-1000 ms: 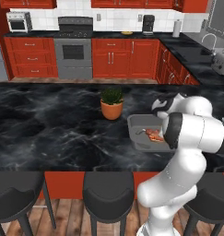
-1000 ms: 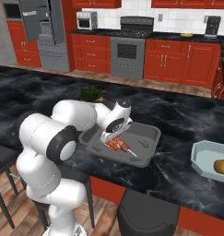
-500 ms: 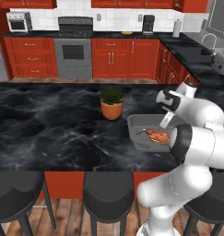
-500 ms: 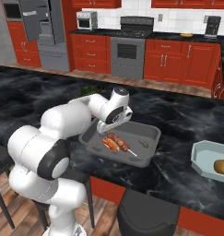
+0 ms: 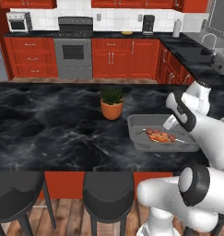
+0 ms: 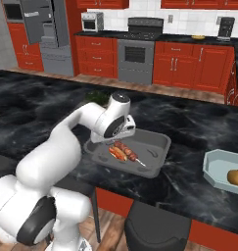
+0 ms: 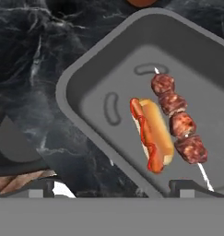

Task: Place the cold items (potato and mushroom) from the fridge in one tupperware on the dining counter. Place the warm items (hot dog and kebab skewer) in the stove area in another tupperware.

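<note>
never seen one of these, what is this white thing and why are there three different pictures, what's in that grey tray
The white thing is a robot arm on a base that drives, in a computer-rendered kitchen. Two pictures come from cameras on that base, behind the arm to its left and right. The third comes from a camera on the hand, looking down past its gripper, which is open and holds nothing. On the black marble counter sits a grey tupperware with a hot dog and a kebab skewer lying side by side. Behind it stands a potted plant. Off to the right, a second pale tupperware holds a potato.
</note>
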